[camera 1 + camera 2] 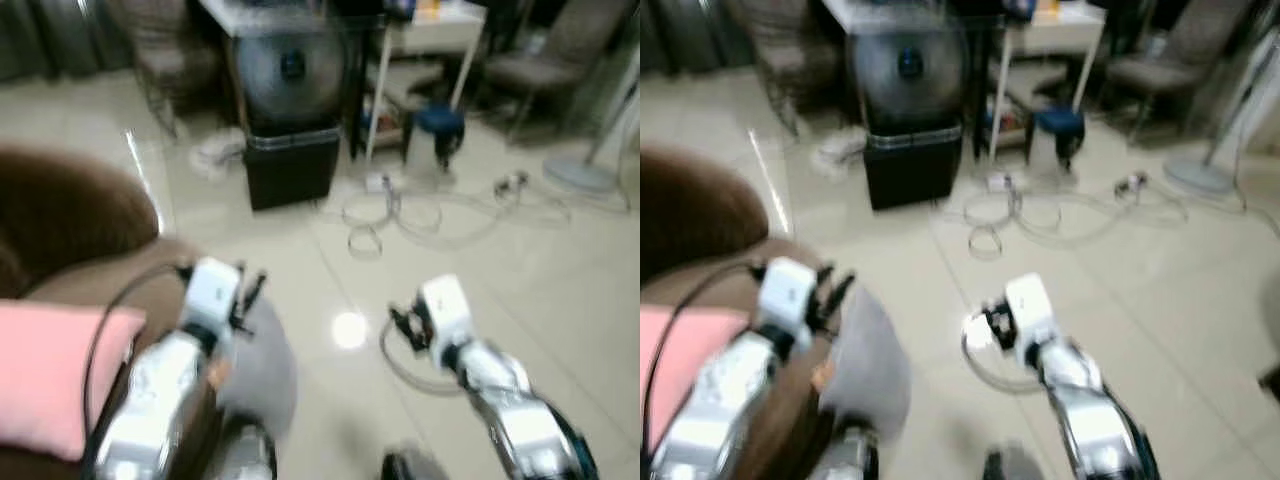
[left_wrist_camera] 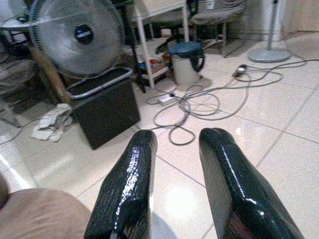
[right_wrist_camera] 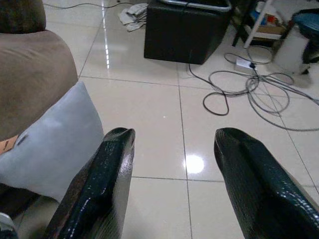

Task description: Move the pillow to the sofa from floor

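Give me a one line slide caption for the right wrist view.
Open right gripper hovers over glossy floor tiles, grey pillow leaning against brown sofa, tangled cables ahead.

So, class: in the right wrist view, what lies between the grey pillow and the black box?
Only bare, glossy floor tile lies between the grey pillow and the black box; the cable loops lie off to one side.

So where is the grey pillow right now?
The grey pillow stands on the tiled floor, leaning against the brown sofa on the robot's left, below the left gripper.
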Tool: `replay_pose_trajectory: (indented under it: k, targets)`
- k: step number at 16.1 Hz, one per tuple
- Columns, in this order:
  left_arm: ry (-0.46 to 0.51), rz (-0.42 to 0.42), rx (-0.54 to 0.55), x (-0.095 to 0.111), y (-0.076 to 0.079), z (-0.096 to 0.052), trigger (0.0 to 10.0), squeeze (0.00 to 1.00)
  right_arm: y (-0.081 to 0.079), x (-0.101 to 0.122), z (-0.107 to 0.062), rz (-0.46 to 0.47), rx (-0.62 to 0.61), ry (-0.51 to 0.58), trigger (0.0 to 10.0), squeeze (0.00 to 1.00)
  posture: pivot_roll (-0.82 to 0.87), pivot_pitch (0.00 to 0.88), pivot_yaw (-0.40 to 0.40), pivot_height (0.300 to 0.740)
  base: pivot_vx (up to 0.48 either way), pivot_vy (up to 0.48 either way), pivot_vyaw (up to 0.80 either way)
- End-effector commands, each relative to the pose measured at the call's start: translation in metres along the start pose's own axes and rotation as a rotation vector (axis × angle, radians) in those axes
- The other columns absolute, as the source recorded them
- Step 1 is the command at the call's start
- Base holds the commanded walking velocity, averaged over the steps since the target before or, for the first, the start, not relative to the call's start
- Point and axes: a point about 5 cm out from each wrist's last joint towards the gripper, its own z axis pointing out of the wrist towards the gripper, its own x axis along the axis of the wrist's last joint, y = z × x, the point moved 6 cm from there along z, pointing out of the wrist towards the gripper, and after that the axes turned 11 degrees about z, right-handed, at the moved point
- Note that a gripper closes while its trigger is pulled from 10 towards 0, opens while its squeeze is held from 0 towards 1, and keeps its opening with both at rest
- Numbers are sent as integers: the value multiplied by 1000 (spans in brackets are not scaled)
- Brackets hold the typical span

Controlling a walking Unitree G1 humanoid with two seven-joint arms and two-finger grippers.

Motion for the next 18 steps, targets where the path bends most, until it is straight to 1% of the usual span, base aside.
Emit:
replay_pose_trajectory:
  k: [1,3,5,6,8,9,10,12,15,18]
  targets:
    - [3,12,-4,5,5,4,10000,0,5,16,-6,-1,-11,48,10000,0,34,0,-11,657,0,0,0]
    - [4,6,-17,7,13,8,10000,0,4,13,-14,-19,-12,41,10000,0,1,0,17,657,0,0,0]
    - [1,18,-17,6,14,7,10000,0,4,8,-20,-5,-31,31,10000,0,10,0,24,657,0,0,0]
    - [7,25,1,9,9,6,10000,0,2,3,-21,2,-34,17,10000,0,15,0,25,657,0,0,0]
    - [13,21,10,9,6,5,10000,0,-1,1,-21,4,-32,9,10000,0,4,0,37,657,0,0,0]
    - [4,13,20,7,8,7,10000,0,2,-1,-21,6,-43,2,10000,0,17,0,30,657,0,0,0]
    - [13,-5,15,9,12,7,10000,0,-1,0,-21,-9,-25,2,10000,0,17,0,27,657,0,0,0]
    - [19,-10,-6,9,20,8,10000,0,3,1,-21,-18,-32,-3,10000,0,14,0,16,657,0,0,0]
    - [30,-16,-15,12,25,7,10000,0,1,3,-21,-25,-22,0,10000,0,20,0,1,657,289,0,0]
    - [27,-7,-13,11,23,4,10000,0,0,1,-21,-21,-24,-5,10000,0,31,0,2,657,322,0,0]
